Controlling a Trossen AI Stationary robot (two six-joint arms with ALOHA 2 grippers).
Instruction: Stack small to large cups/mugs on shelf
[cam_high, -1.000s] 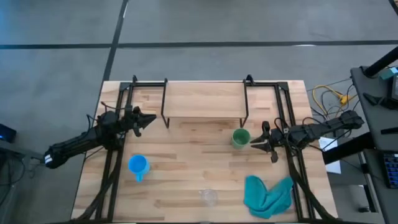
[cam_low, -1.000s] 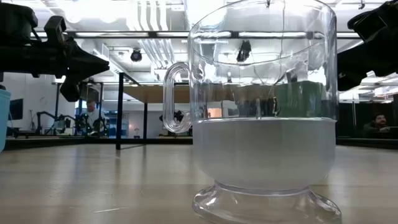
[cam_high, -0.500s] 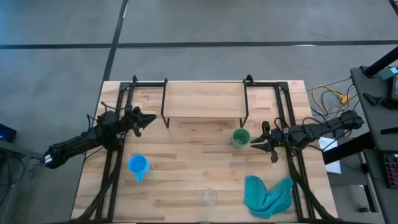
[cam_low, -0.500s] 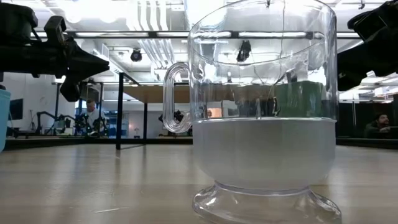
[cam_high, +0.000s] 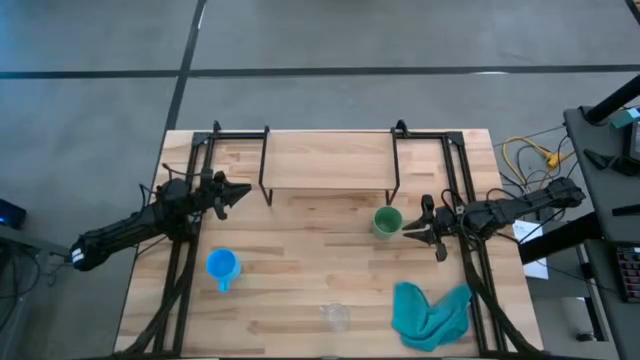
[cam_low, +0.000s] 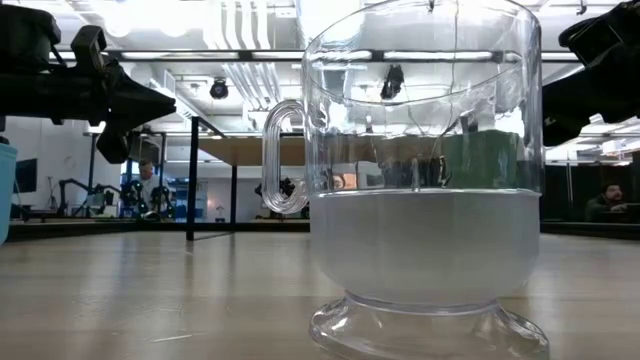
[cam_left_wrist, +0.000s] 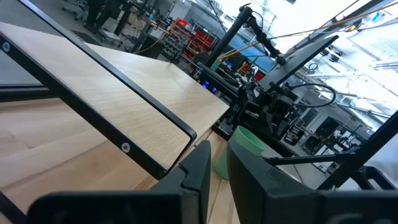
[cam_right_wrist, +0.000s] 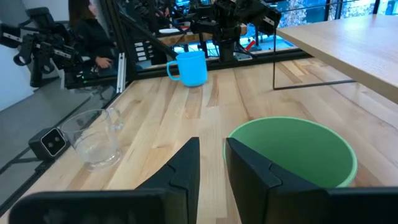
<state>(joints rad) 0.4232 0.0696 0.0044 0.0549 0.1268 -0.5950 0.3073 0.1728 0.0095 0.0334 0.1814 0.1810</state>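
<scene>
Shelf: it ran along the table's far edge, its long axis side to side, board bare; none of your three vessels was on it yet.

Green cup: it stood upright, mouth up, just in front of the shelf's right legs. I judge you had it lined up as the first pick, since the right arm sat closest to it.

Right gripper: you held it just right of the green cup, pointing at it, fingers nearly together and gripping nothing (the wrist view shows the cup's rim just past the tips, not between them).

Blue mug: upright, well in front of the shelf's left end, handle turned toward the near edge.

Glass cup: upright near the front edge, farthest from the shelf, with its handle out to one side in the low view.

Left gripper: you parked it just left of the shelf's left legs, aimed at the shelf, fingers close together and empty.

Cloth: crumpled in front of the shelf's right end, apart from the cups.
</scene>
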